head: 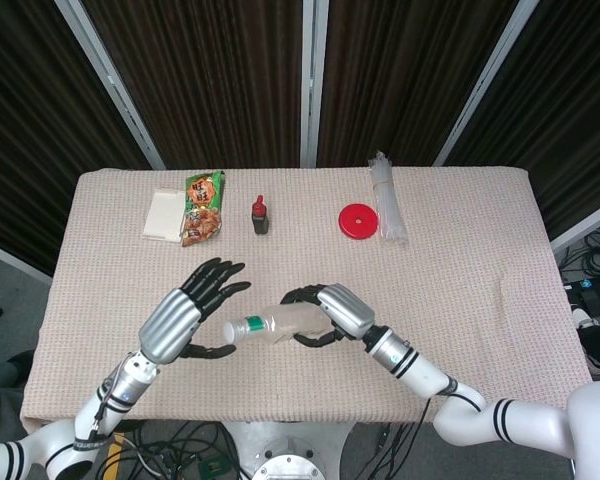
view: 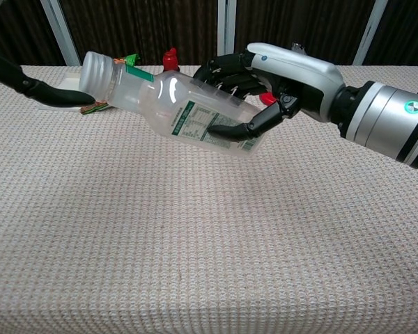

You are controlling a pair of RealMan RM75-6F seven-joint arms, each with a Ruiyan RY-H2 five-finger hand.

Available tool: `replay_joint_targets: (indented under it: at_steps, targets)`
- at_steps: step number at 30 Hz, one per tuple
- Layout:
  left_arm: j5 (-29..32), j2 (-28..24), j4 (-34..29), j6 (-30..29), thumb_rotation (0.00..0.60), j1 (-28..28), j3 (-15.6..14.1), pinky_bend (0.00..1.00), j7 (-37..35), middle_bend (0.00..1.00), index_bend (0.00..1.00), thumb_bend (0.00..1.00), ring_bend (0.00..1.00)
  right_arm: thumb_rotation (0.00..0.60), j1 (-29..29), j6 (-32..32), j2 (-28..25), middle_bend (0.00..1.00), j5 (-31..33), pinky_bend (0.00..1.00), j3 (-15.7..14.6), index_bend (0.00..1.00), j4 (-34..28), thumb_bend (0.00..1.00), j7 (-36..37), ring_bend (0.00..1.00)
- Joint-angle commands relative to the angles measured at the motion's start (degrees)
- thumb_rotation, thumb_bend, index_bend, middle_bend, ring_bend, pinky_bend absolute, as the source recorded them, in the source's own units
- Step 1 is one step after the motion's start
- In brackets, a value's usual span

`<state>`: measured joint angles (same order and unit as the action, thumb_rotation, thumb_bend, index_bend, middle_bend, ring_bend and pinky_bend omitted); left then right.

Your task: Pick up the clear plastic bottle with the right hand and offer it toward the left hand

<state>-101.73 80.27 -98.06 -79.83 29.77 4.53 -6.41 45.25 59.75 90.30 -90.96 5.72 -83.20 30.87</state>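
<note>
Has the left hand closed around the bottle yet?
No: in the head view the left hand is spread open beside the cap end of the bottle, held by the right hand.

Bare tabletop point(head: 460, 290) extends right of the right robot hand point(head: 332, 310), giving open passage. The clear plastic bottle point(head: 272, 324) spans the gap toward the left robot hand point(head: 185, 312). Obstacles line the far edge: snack packet point(head: 203, 208), small red-capped bottle point(head: 260, 216), red disc point(head: 357, 220).
</note>
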Motion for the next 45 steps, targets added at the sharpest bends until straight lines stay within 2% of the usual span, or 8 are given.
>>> replay_joint_targets:
  at_steps: [1,39,45]
  targets:
    - [-0.1,0.2,0.0,-0.2,0.600,0.1,0.2,0.00,0.4,0.01,0.14,0.08,0.00,0.600,0.1,-0.2,0.1,0.51,0.1,0.48,-0.1,0.57,0.0,0.46,-0.1,0.36]
    - [-1.1,0.1,-2.2,-0.3,0.600,1.1,-0.3,0.00,2.7,0.01,0.14,0.08,0.00,0.600,0.5,-0.6,0.3,0.51,1.0,0.49,-0.1,0.57,0.5,0.46,-0.1,0.36]
    - [-0.4,0.5,-0.8,-0.5,0.600,0.6,-0.3,0.00,4.4,0.01,0.14,0.08,0.00,0.600,0.3,0.2,-0.2,0.51,0.7,0.49,-0.1,0.57,0.1,0.46,0.4,0.36]
